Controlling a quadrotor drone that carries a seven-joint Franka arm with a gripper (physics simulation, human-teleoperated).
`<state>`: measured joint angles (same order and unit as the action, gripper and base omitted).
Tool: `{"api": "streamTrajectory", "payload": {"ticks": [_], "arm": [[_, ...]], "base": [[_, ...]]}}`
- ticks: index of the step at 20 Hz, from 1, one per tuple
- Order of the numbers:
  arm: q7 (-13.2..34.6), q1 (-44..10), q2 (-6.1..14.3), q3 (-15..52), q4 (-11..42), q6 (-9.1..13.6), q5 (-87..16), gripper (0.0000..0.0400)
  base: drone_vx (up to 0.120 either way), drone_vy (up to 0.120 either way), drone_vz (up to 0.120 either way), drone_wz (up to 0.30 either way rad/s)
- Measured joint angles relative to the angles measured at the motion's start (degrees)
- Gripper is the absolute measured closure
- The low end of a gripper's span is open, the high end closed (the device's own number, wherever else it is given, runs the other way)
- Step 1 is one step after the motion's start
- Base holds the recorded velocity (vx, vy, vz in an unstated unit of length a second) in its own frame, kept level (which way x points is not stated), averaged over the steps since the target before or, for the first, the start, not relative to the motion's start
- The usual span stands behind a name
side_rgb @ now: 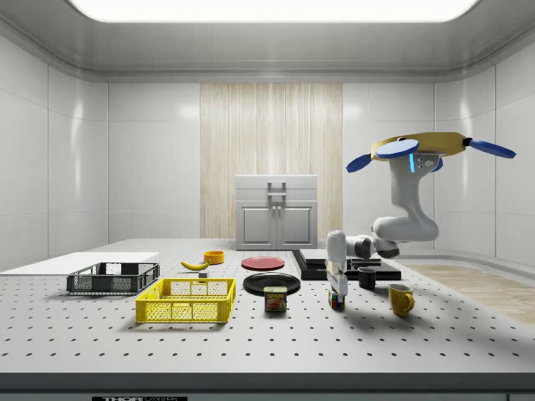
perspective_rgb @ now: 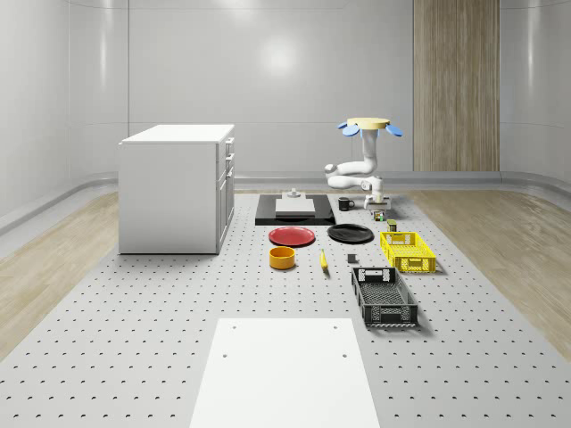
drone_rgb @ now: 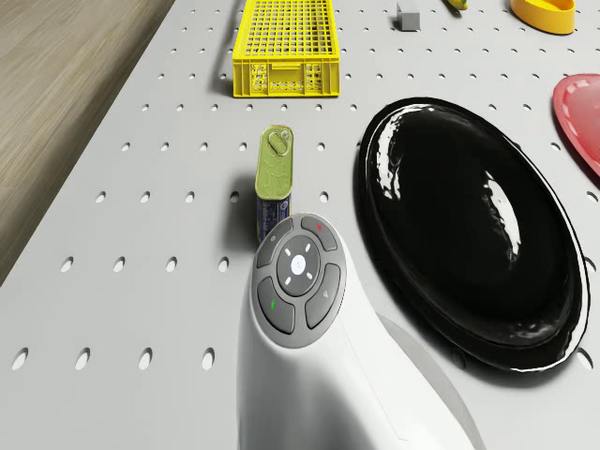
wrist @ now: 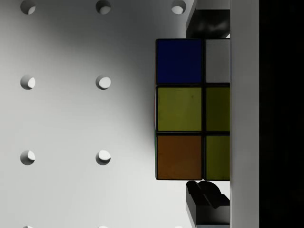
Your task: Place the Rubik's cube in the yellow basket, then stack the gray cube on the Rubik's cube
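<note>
The Rubik's cube (wrist: pixel 192 109) rests on the perforated table, seen also in the whole-scene view as the Rubik's cube (perspective_rgb: pixel 379 215) and in the side view as the Rubik's cube (side_rgb: pixel 336 302). My gripper (wrist: pixel 209 109) points straight down over it, one finger (wrist: pixel 209 21) against each of two opposite sides, shut on the cube. The drone (perspective_rgb: pixel 368 125) hovers above and behind that spot, its white arm bent down to the gripper (side_rgb: pixel 336 288). The yellow basket (perspective_rgb: pixel 409 251) stands nearer the camera in the whole-scene view. The small gray cube (perspective_rgb: pixel 351 259) lies just left of the basket.
A green-topped can (drone_rgb: pixel 275 178) stands by the cube, between it and the yellow basket (drone_rgb: pixel 284 47). A black plate (drone_rgb: pixel 469 225), red plate (perspective_rgb: pixel 293 236), orange bowl (perspective_rgb: pixel 282 258), banana (perspective_rgb: pixel 323 259) and black basket (perspective_rgb: pixel 384 297) lie around. Two mugs (side_rgb: pixel 400 298) stand near the arm.
</note>
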<state>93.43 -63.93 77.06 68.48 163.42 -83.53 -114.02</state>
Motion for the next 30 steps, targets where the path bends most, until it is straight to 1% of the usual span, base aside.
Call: {"api": "streamTrajectory", "payload": {"ticks": [9, 16, 20, 21, 23, 25, 30], "arm": [[0.3, -0.4, 1.0, -0.1, -0.2, -1.1, 0.1, 0.0], [0.7, -1.9, 1.2, 0.5, -1.3, -1.5, 0.7, 0.0], [0.7, -2.3, 1.6, -0.1, -1.7, -2.3, 0.2, 0.0], [0.8, -2.3, 1.7, -0.2, -1.8, -2.4, 0.1, 0.0006], [0.8, -2.5, 1.9, -0.3, -1.9, -2.7, 0.0, 0.0033], [0.8, -2.6, 2.0, -0.4, -2.0, -2.9, 0.0, 0.005], [1.0, -2.8, 2.4, -0.4, -2.1, -3.3, 0.1, 0.0068]], "base": [[0.0, 0.0, 0.0, 0.0], [0.0, 0.0, 0.0, 0.0], [0.0, 0.0, 0.0, 0.0], [0.0, 0.0, 0.0, 0.0], [0.0, 0.0, 0.0, 0.0], [0.0, 0.0, 0.0, 0.0], [0.0, 0.0, 0.0, 0.0]]}}
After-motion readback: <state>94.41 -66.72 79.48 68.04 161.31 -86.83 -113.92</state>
